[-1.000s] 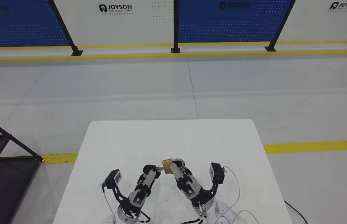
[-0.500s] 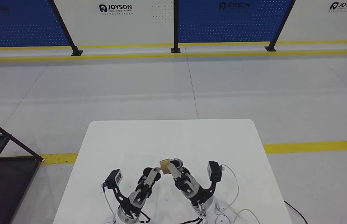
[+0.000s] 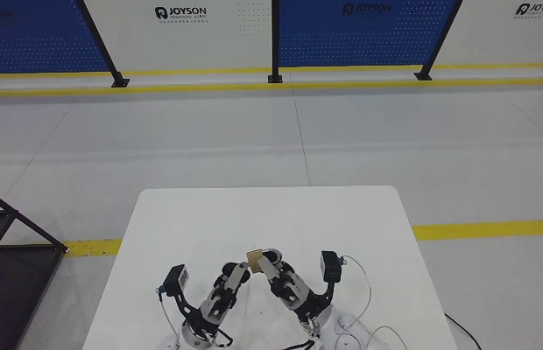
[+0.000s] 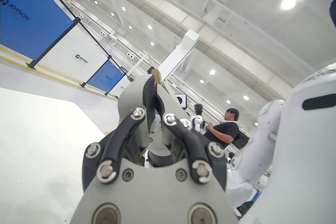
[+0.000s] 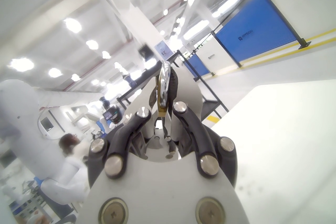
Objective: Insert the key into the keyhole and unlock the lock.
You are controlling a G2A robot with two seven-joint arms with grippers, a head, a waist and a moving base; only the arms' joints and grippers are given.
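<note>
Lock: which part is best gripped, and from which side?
Probably its two broad flat faces, from the narrow edge, as the right gripper holds the lock: the thin body sits flush between the pads, and the end toward the key is free.

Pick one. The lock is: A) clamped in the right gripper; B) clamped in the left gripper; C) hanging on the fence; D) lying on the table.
A: the right gripper is shut on the brass lock; the left gripper pinches only the key.
</note>
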